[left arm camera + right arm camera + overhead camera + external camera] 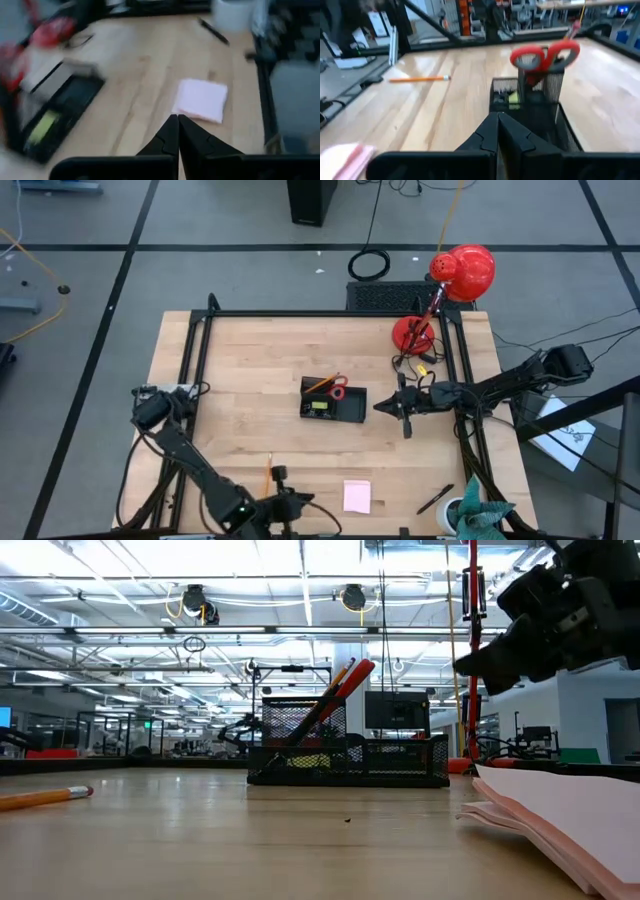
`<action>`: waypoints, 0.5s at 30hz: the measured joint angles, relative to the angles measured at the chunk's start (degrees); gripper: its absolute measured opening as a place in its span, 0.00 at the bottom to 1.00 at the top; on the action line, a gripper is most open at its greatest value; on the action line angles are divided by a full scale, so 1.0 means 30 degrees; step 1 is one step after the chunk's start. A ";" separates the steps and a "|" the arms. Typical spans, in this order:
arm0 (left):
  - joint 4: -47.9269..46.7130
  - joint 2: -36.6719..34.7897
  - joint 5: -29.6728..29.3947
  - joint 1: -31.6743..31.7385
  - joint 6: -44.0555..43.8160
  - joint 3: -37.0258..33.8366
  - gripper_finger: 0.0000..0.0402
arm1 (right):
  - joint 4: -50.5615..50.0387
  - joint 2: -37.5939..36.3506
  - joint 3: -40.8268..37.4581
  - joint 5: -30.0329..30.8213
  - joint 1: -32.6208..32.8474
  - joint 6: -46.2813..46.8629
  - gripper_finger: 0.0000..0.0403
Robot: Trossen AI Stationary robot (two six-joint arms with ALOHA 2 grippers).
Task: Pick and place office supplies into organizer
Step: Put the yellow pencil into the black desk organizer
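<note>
Our left gripper (281,473) hovers closed and empty at the desk's near edge, between the orange pencil (269,470) and the pink sticky-note pad (357,496). We should open wide before descending. The right gripper (405,406), closed too, waits beside the mesh organizer (334,408) at mid-desk.

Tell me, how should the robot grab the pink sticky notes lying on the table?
The pink sticky-note pad lies flat on the table, so probably from straight above, fingers opened across two opposite edges. Its stacked edges give the only grip. The left gripper, fingers closed, is nearest beside it.
</note>
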 joint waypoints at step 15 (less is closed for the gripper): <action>-1.5898 -0.0313 0.8317 0.1175 -1.9664 0.2309 0.02 | -0.0223 -0.0007 0.0000 -0.0029 0.0000 0.0534 0.01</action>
